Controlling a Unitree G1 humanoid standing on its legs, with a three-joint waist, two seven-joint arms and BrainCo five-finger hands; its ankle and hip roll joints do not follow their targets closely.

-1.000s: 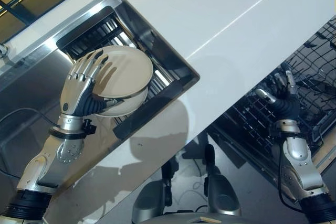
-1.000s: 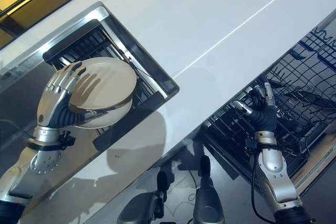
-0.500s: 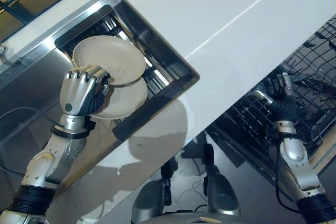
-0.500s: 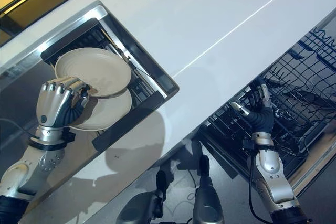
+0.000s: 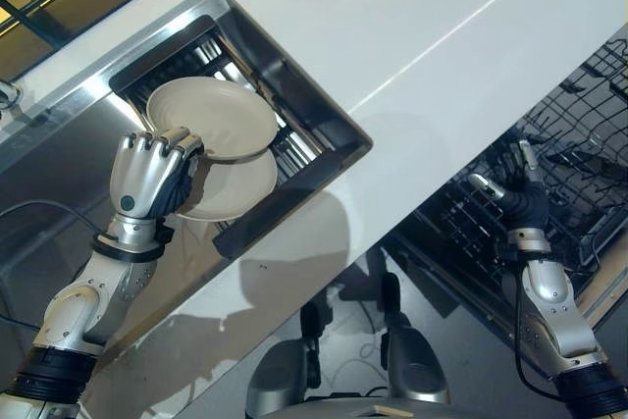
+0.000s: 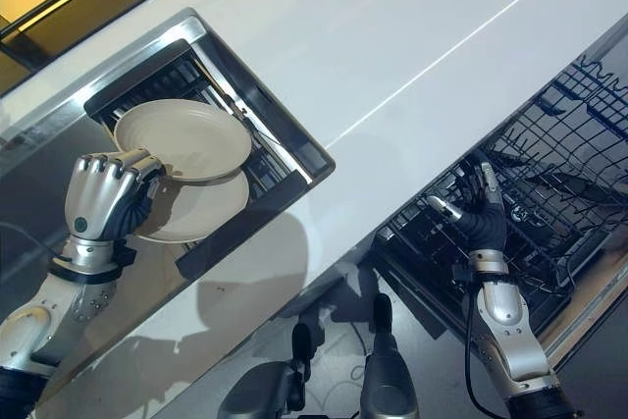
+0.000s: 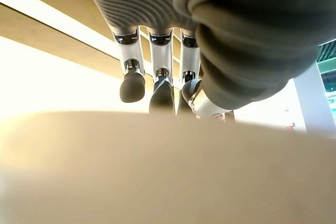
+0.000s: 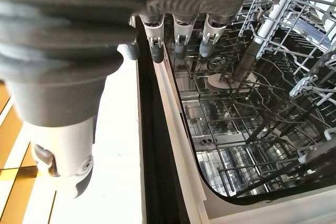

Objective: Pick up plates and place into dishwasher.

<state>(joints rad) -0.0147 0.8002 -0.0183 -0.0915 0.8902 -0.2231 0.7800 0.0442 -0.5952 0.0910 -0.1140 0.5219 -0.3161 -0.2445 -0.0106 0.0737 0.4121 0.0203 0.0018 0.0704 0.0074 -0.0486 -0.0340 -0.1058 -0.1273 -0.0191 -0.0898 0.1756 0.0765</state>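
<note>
My left hand (image 5: 145, 176) is shut on the near rim of a cream plate (image 5: 216, 117), holding it level over the steel sink (image 5: 59, 134). The same plate (image 7: 168, 171) fills the lower part of the left wrist view, with the fingers (image 7: 160, 90) curled over its edge. A second cream plate (image 5: 235, 188) lies just beneath it in the sink. My right hand (image 5: 518, 205) hangs open over the edge of the open dishwasher's wire rack (image 5: 579, 134), holding nothing. The rack (image 8: 273, 93) looks bare in the right wrist view.
A dark slatted drain rack (image 5: 294, 149) sits in the sink behind the plates. A wide white countertop (image 5: 422, 36) runs between the sink and the dishwasher. The dishwasher's pale door frame (image 8: 181, 145) edges the rack.
My left hand turned the top plate from tilted on edge to level and closed round its rim. The right hand drifted slightly left.
</note>
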